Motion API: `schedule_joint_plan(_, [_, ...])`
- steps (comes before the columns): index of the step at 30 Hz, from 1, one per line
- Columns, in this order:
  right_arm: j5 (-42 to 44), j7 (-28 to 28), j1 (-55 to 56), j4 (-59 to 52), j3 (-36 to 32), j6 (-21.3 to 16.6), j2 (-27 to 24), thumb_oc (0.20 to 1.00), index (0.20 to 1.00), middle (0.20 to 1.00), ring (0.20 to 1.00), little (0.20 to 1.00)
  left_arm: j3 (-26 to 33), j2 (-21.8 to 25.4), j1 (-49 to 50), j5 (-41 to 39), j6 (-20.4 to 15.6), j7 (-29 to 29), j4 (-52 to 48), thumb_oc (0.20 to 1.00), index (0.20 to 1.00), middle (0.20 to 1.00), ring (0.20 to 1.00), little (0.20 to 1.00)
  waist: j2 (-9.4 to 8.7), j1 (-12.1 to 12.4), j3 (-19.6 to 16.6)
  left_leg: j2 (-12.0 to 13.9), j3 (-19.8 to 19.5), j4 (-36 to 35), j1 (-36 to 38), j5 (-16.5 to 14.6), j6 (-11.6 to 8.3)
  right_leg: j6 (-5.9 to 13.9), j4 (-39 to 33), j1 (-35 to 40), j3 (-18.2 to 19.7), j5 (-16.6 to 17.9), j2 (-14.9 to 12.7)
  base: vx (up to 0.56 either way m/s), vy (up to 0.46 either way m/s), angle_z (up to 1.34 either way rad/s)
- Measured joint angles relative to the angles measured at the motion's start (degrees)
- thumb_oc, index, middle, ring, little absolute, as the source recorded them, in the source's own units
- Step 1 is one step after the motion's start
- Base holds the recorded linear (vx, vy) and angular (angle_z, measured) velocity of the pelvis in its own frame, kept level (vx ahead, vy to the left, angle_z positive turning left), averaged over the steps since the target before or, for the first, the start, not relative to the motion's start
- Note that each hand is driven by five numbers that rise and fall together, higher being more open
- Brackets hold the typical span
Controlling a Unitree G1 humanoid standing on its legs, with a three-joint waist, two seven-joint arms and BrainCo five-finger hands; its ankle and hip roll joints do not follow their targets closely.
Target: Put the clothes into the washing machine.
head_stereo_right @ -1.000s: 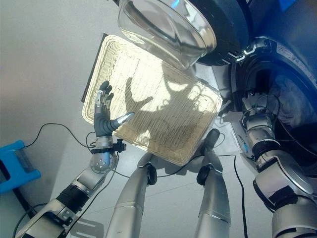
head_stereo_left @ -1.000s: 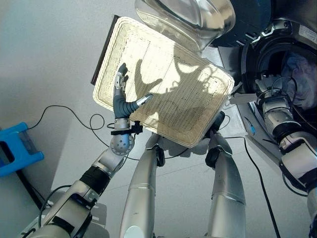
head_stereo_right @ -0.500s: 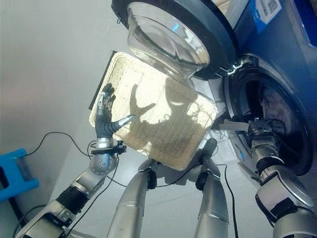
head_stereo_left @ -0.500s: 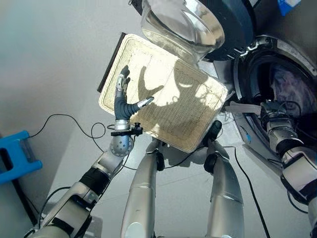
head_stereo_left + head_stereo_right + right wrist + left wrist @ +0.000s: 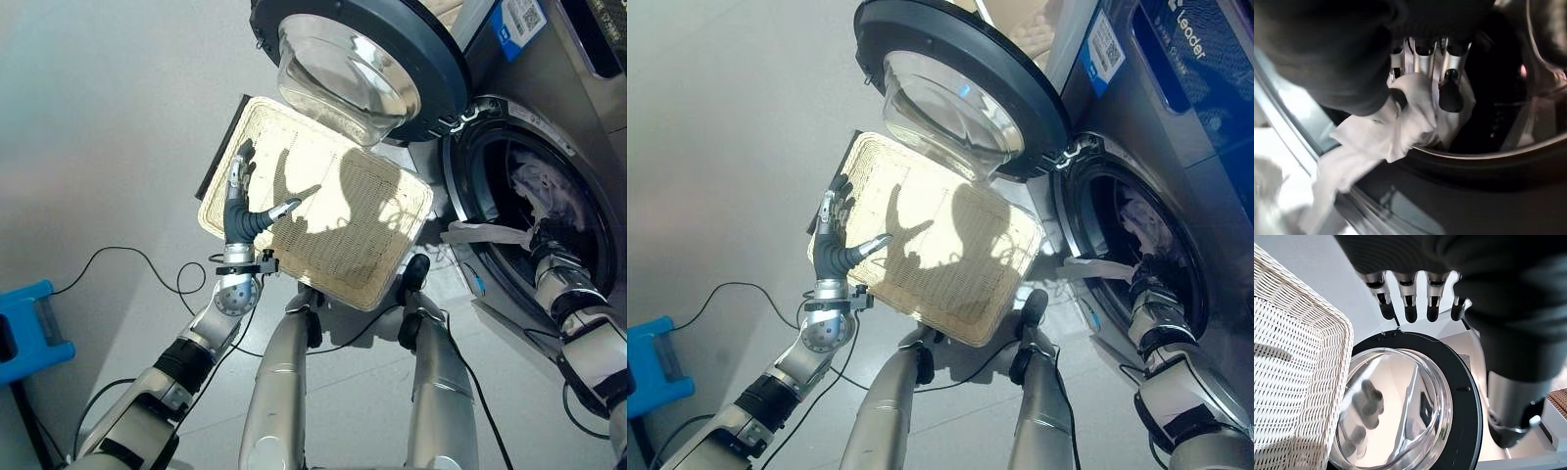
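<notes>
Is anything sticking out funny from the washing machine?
Yes. The white cloth trails out over the washing machine's door rim while the right hand, fingers curled on it, reaches into the drum. The wicker basket is empty, with the open left hand above it.

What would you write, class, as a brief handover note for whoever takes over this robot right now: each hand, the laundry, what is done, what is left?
Right hand: at the washing machine opening, fingers curled round a white cloth.
Left hand: open, held above the wicker basket's left edge, holding nothing.
Clothes: the white cloth lies partly inside, with one end trailing out over the drum's rim. More laundry is already in the drum.
Door: swung open above the basket.
Done: basket looks emptied.
Left: push the trailing end in and let go.
</notes>
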Motion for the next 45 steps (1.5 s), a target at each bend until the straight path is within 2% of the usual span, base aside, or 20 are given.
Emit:
schedule_joint_plan(2, [6.6, -1.2, 0.2, -0.1, -3.1, -0.7, 0.3, 0.200, 0.200, 0.200, 0.200, 0.200, 0.2, 0.0, 0.2, -0.2, 0.0, -0.3, 0.0, 1.000, 1.000, 1.000, 1.000, 1.000, -0.03, 0.1, 0.0, 0.0, 0.0, 0.0, 0.9, -0.2, -0.02, 0.14, 0.0, 1.0, 0.0, -0.2, 0.0, 0.00, 0.000, 0.00])
schedule_joint_plan(4, [17.1, -2.7, -0.1, -0.4, -7.2, -1.8, 0.4, 0.200, 0.200, 0.200, 0.200, 0.200, 0.5, 0.0, 0.4, -0.2, 0.1, -0.4, 0.0, 1.000, 1.000, 1.000, 1.000, 1.000, -0.13, 0.2, 0.0, 0.0, -0.1, 0.0, 1.7, -0.4, 0.00, 0.05, 0.0, 1.8, 0.0, -0.2, 0.0, 0.04, 0.011, 0.01])
schedule_joint_plan(5, [17.1, -2.7, -0.1, -0.4, -7.2, -1.8, 0.4, 0.200, 0.200, 0.200, 0.200, 0.200, 0.5, 0.0, 0.4, -0.2, 0.1, -0.4, 0.0, 1.000, 1.000, 1.000, 1.000, 1.000, -0.13, 0.2, 0.0, 0.0, -0.1, 0.0, 1.7, -0.4, 0.00, 0.05, 0.0, 1.8, 0.0, -0.2, 0.0, 0.00, 0.000, 0.00])
schedule_joint_plan(6, [25.8, -3.2, -0.1, -0.9, -12.1, -3.9, 0.7, 0.200, 0.200, 0.200, 0.200, 0.200, 1.2, 0.0, 0.6, -0.2, 0.2, -0.7, 0.0, 1.000, 1.000, 1.000, 1.000, 1.000, -0.45, 0.1, 0.1, 0.0, -0.1, 0.3, 2.0, -0.7, -0.07, 0.05, 0.0, 2.2, 0.0, -0.3, 0.1, -0.04, 0.008, -0.02])
schedule_joint_plan(7, [29.7, -3.3, 0.0, -1.5, -16.1, -4.9, 1.1, 0.200, 0.200, 0.200, 0.200, 0.200, 1.2, 0.1, 0.5, -0.3, 0.2, -0.7, 0.0, 1.000, 1.000, 1.000, 1.000, 1.000, -0.77, 0.1, 0.0, 0.0, 0.0, 0.2, 2.1, -0.7, -0.05, -0.01, 0.0, 2.2, 0.0, -0.2, 0.1, -0.04, 0.013, -0.02])
schedule_joint_plan(10, [43.1, -4.4, -0.5, -2.7, -21.9, -7.9, 2.5, 0.200, 0.200, 0.200, 0.200, 0.200, 1.3, 0.2, 0.1, -0.3, 0.5, -0.8, 0.0, 1.000, 1.000, 1.000, 1.000, 1.000, -1.21, -0.2, -0.1, 0.0, 0.0, 0.4, 2.1, -0.9, -0.01, 0.04, 0.0, 2.3, 0.0, -0.3, 0.1, 0.00, 0.000, 0.00])
schedule_joint_plan(11, [43.1, -4.4, -0.5, -2.7, -21.9, -7.9, 2.5, 0.200, 0.200, 0.200, 0.200, 0.200, 1.3, 0.2, 0.1, -0.3, 0.5, -0.8, 0.0, 1.000, 1.000, 1.000, 1.000, 1.000, -1.21, -0.2, -0.1, 0.0, 0.0, 0.4, 2.1, -0.9, -0.01, 0.04, 0.0, 2.3, 0.0, -0.3, 0.1, 0.00, 0.000, 0.00])
schedule_joint_plan(12, [50.7, -4.4, -0.9, -3.3, -24.3, -9.2, 4.1, 0.200, 0.200, 0.200, 0.200, 0.200, 1.3, 0.2, 0.1, -0.8, 0.7, -0.8, 0.0, 1.000, 1.000, 1.000, 1.000, 1.000, -1.24, -0.8, 0.0, 0.0, 0.0, 0.8, 2.1, -1.2, 0.05, 0.11, 0.0, 2.4, 0.0, -0.4, 0.1, 0.00, 0.000, 0.00])
schedule_joint_plan(14, [50.7, -4.4, -0.9, -3.3, -24.3, -9.2, 4.1, 0.200, 0.200, 0.200, 0.200, 0.200, 1.3, 0.2, 0.1, -0.8, 0.7, -0.8, 0.0, 1.000, 1.000, 1.000, 1.000, 1.000, -1.24, -0.8, 0.0, 0.0, 0.0, 0.8, 2.1, -1.2, 0.05, 0.11, 0.0, 2.4, 0.0, -0.4, 0.1, 0.01, 0.006, -0.05])
schedule_joint_plan(15, [59.9, -4.4, -0.1, -3.6, -26.5, -11.3, 5.9, 0.200, 0.200, 0.200, 0.200, 0.200, 1.3, 0.2, -0.3, -2.0, 1.3, -0.8, 0.0, 1.000, 1.000, 1.000, 1.000, 1.000, -1.28, -1.1, 0.0, 0.4, 0.5, 2.0, 2.1, -2.1, 0.12, 0.17, 0.1, 2.5, 0.5, -0.4, 0.2, 0.04, 0.005, -0.13])
schedule_joint_plan(17, [65.0, -4.3, 0.0, -4.0, -28.4, -13.6, 7.5, 0.200, 0.200, 0.200, 0.200, 0.200, 1.3, 0.2, -0.7, -2.2, 1.8, -0.8, 0.0, 1.000, 1.000, 1.000, 1.000, 1.000, -1.27, -1.2, 0.0, 0.4, 0.6, 2.6, 2.2, -2.4, 0.06, 0.26, 0.2, 2.7, 0.6, -0.5, 0.4, 0.05, -0.018, -0.11])
schedule_joint_plan(18, [73.9, -3.1, 0.0, -4.9, -33.2, -17.4, 10.1, 0.200, 0.200, 0.200, 0.200, 0.200, 1.3, 0.2, -1.1, -2.6, 2.3, -0.8, 0.3, 1.000, 1.000, 1.000, 1.000, 1.000, -1.29, -1.2, 0.0, 0.5, 0.7, 2.8, 2.6, -2.7, -0.01, 0.14, 0.1, 3.1, 0.8, -0.5, 0.7, 0.02, -0.029, -0.08])
schedule_joint_plan(19, [78.3, -2.4, -0.2, -5.0, -34.5, -19.3, 11.0, 0.200, 0.200, 0.200, 0.200, 0.200, 1.2, 0.2, -1.4, -2.6, 2.6, -0.8, 0.7, 1.000, 1.000, 1.000, 1.000, 1.000, -1.29, -1.2, 0.0, 0.7, 0.8, 2.7, 2.9, -2.7, -0.04, 0.11, 0.1, 3.3, 0.9, -0.5, 0.7, 0.02, -0.037, -0.09])
schedule_joint_plan(22, [91.4, 0.1, -0.4, -6.3, -34.4, -26.7, 12.5, 0.200, 0.200, 0.200, 0.200, 0.200, 1.2, 0.0, -2.5, -2.6, 3.0, -0.7, 1.4, 1.000, 1.000, 1.000, 1.000, 1.000, -1.29, -1.0, 0.0, 0.9, 1.0, 2.7, 3.3, -2.7, -0.10, 0.03, 0.1, 3.6, 1.0, -0.5, 0.9, 0.01, -0.026, -0.03])
schedule_joint_plan(29, [107.0, 1.7, -2.3, -10.5, -35.6, -39.9, 14.6, 0.200, 0.200, 0.200, 0.200, 0.200, 1.1, -0.1, -2.7, -3.8, 3.8, -0.7, 2.0, 1.000, 1.000, 1.000, 1.000, 1.000, -1.28, -1.0, 0.0, 1.0, 1.1, 2.6, 3.4, -2.7, -0.13, -0.05, 0.1, 3.6, 1.0, -0.5, 1.1, 0.00, -0.004, 0.00])
schedule_joint_plan(31, [114.4, 2.9, -3.9, -10.4, -35.8, -44.4, 15.2, 0.200, 0.200, 0.200, 0.200, 0.200, 1.1, 0.0, -2.7, -4.8, 4.3, -0.7, 2.0, 1.000, 1.000, 1.000, 1.000, 1.000, -1.27, -0.9, 0.0, 1.0, 1.1, 2.6, 3.4, -2.7, -0.14, -0.06, 0.1, 3.6, 1.0, -0.5, 1.1, 0.00, 0.000, 0.00])
schedule_joint_plan(39, [126.8, 6.9, -5.1, -13.8, -35.8, -53.0, 16.6, 0.200, 0.200, 0.200, 0.200, 0.200, 1.0, 0.7, -2.4, -6.3, 5.3, -0.8, 1.8, 1.000, 1.000, 1.000, 1.000, 1.000, -1.04, -0.6, 0.1, 1.0, 1.2, 2.3, 3.2, -2.8, -0.23, -0.09, -0.2, 3.3, 1.0, -0.5, 1.1, 0.00, 0.000, 0.00])
schedule_joint_plan(43, [127.6, 10.4, -5.1, -16.8, -37.8, -56.7, 17.9, 0.200, 0.200, 0.200, 0.200, 0.200, 1.0, 1.4, -2.1, -6.4, 5.3, -1.1, 1.8, 1.000, 1.000, 1.000, 1.000, 1.000, -0.67, -0.5, 0.3, 1.0, 1.3, 2.3, 2.5, -2.8, -0.27, -0.18, -0.2, 2.5, 1.0, -0.6, 1.1, 0.01, 0.002, 0.00])
schedule_joint_plan(45, [127.6, 10.7, -5.1, -16.8, -37.8, -57.2, 18.0, 0.200, 0.200, 0.200, 0.200, 0.200, 1.0, 1.4, -2.0, -6.4, 5.3, -1.5, 1.9, 1.000, 1.000, 1.000, 1.000, 1.000, -0.65, -0.5, 0.2, 1.0, 1.4, 2.3, 2.5, -2.8, -0.30, -0.20, -0.2, 2.5, 1.0, -0.6, 1.1, 0.00, 0.000, 0.00])
